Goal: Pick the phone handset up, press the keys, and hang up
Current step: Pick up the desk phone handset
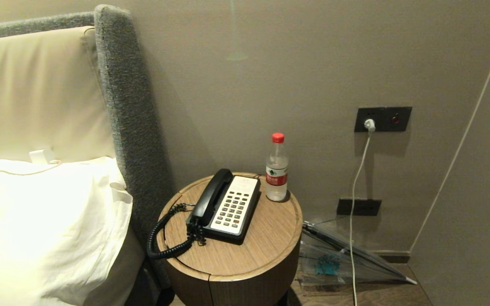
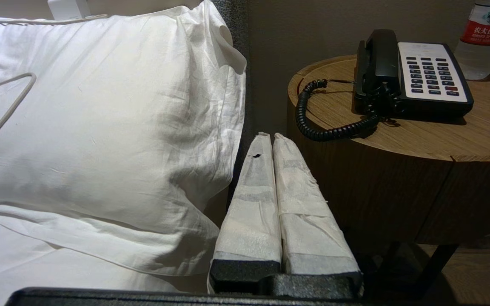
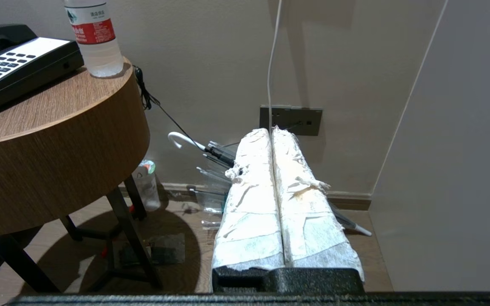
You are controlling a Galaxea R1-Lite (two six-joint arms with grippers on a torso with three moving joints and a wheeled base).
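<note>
The black phone handset [image 1: 212,196] [image 2: 379,57] lies in its cradle on the left side of the phone base [image 1: 233,206] [image 2: 430,74], whose white panel carries the keys [image 1: 231,207]. Its coiled cord [image 1: 166,238] [image 2: 321,127] loops over the table's left edge. Neither arm shows in the head view. My left gripper [image 2: 269,137] is shut and empty, low in the gap between the bed and the table, below the tabletop. My right gripper [image 3: 272,131] is shut and empty too, low to the right of the table, pointing at the wall. The phone base [image 3: 15,68] shows in the right wrist view.
The round wooden bedside table [image 1: 266,238] also holds a water bottle with a red cap [image 1: 277,168] to the right of the phone. A white pillow [image 1: 45,221] and padded headboard [image 1: 126,106] stand to the left. A clear umbrella [image 1: 338,255] and a white charging cable [image 1: 355,191] are at the right.
</note>
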